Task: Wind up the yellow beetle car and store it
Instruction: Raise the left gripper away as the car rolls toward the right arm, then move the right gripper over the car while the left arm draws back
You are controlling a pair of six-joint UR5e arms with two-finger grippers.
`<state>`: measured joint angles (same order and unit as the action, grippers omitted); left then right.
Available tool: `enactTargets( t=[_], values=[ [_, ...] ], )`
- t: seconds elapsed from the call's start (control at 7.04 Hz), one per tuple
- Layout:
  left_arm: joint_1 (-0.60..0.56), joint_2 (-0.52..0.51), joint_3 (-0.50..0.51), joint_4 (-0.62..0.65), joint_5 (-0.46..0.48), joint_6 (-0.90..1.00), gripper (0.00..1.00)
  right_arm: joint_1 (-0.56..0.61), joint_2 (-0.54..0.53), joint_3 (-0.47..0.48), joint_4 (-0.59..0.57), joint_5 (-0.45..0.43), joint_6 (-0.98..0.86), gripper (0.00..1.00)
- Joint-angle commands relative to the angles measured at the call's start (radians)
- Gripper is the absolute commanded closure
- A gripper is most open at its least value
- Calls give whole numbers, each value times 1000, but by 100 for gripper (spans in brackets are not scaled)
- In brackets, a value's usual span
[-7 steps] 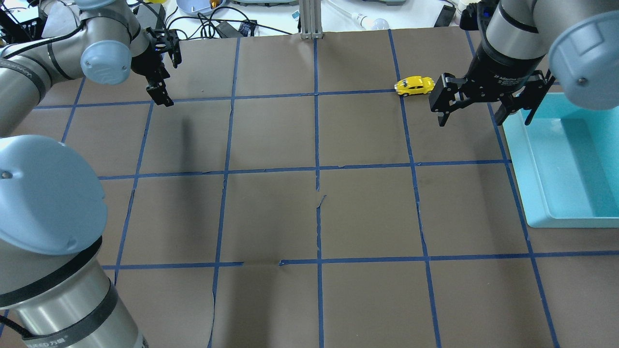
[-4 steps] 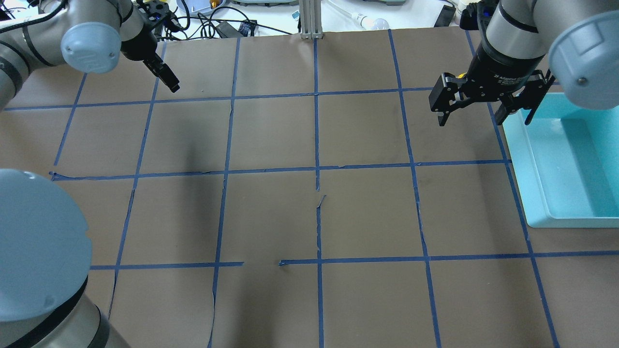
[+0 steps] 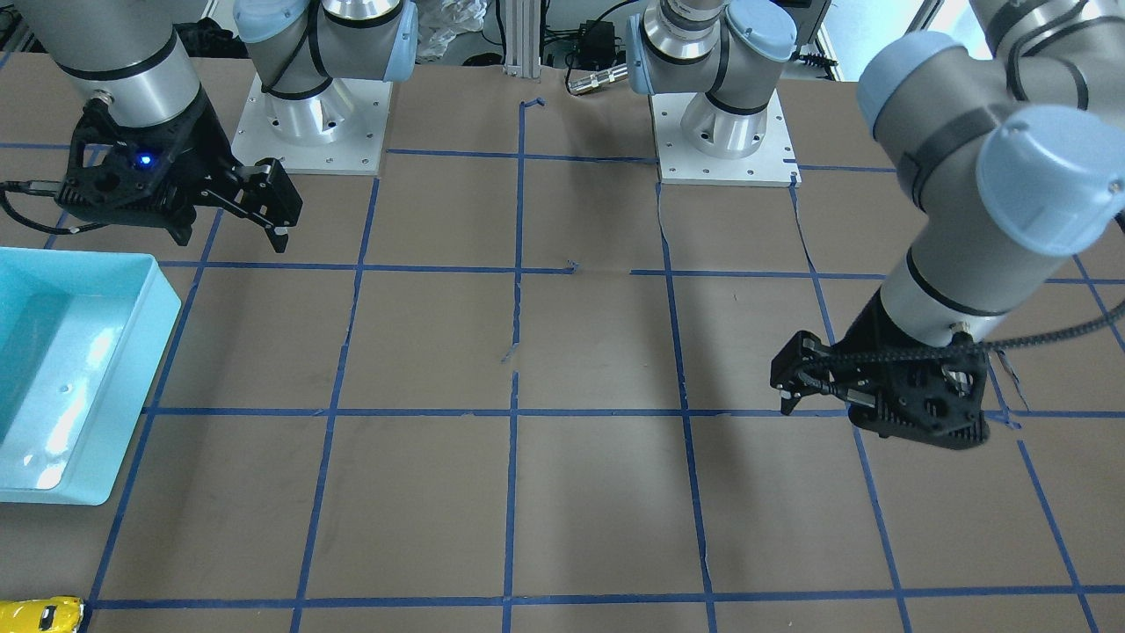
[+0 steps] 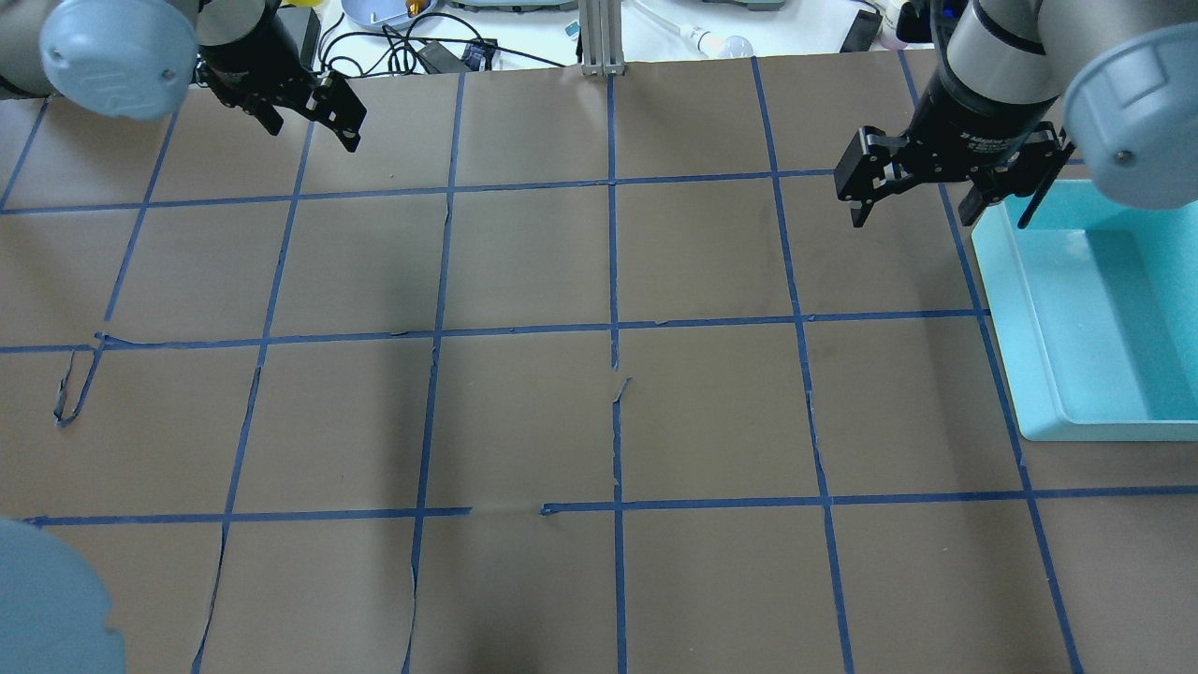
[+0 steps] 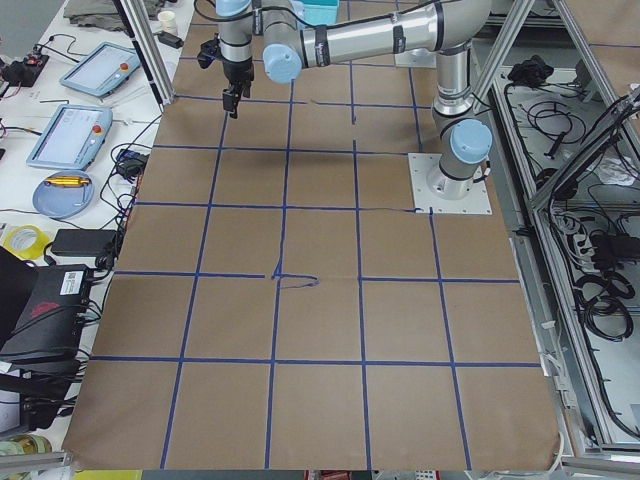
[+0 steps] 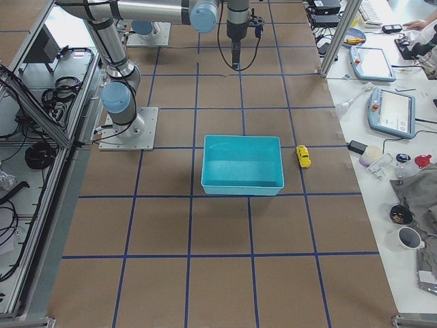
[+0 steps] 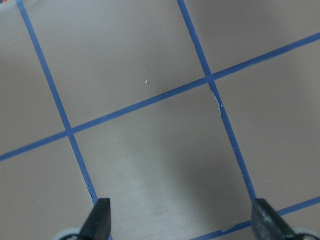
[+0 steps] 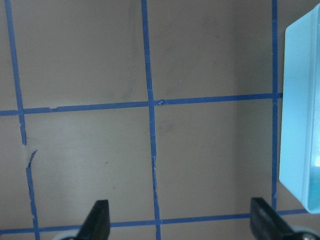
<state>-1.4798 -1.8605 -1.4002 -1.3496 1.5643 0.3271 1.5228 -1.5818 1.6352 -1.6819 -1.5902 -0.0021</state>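
The yellow beetle car [image 3: 39, 613] stands on the brown table at the operators' edge, beyond the teal bin [image 3: 132, 378]. It also shows in the exterior right view [image 6: 302, 156], just beside the bin [image 6: 242, 186]. It does not show in the overhead view. My right gripper [image 4: 941, 211] is open and empty above the table at the bin's far corner [image 4: 1020, 328]; it also shows in the front view [image 3: 230, 236]. My left gripper [image 4: 314, 131] is open and empty near the far left of the table [image 3: 785, 391]. Both wrist views show bare table between spread fingers.
An aluminium post [image 4: 599, 37] stands at the middle of the far edge, with cables and devices behind it. Blue tape is lifted at the left [image 4: 70, 393]. Both arm bases [image 3: 721, 123] sit at the robot's edge.
The car stood just left of the right gripper one second ago and is gone from the overhead view since. The left arm swung back and its gripper moved toward the far edge. The right gripper shifted slightly farther.
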Motion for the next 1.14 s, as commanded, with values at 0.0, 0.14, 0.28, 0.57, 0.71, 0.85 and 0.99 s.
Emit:
enactTargets(
  t=[0.0, 0.14, 0.28, 0.57, 0.71, 0.85, 0.99],
  values=[
    [-42, 139, -92, -83, -12, -101, 0, -12, 44, 0, -62, -2, -16, 0],
    [-86, 182, -139, -82, -12, -121, 0, -41, 65, -1, -62, -1, -28, 0],
    [-123, 208, -160, -82, -3, -159, 0, -97, 78, 0, -62, 13, -168, 0],
    [-174, 237, -164, -121, -10, -239, 0, -194, 150, -12, -138, 18, -520, 0],
    [-180, 242, -164, -124, 0, -238, 0, -219, 182, -15, -162, 18, -538, 0],
    [-171, 244, -164, -129, 0, -238, 0, -220, 210, -27, -244, 16, -606, 0],
    [-168, 244, -163, -137, -1, -231, 0, -222, 238, -46, -324, 16, -721, 0]
  ],
)
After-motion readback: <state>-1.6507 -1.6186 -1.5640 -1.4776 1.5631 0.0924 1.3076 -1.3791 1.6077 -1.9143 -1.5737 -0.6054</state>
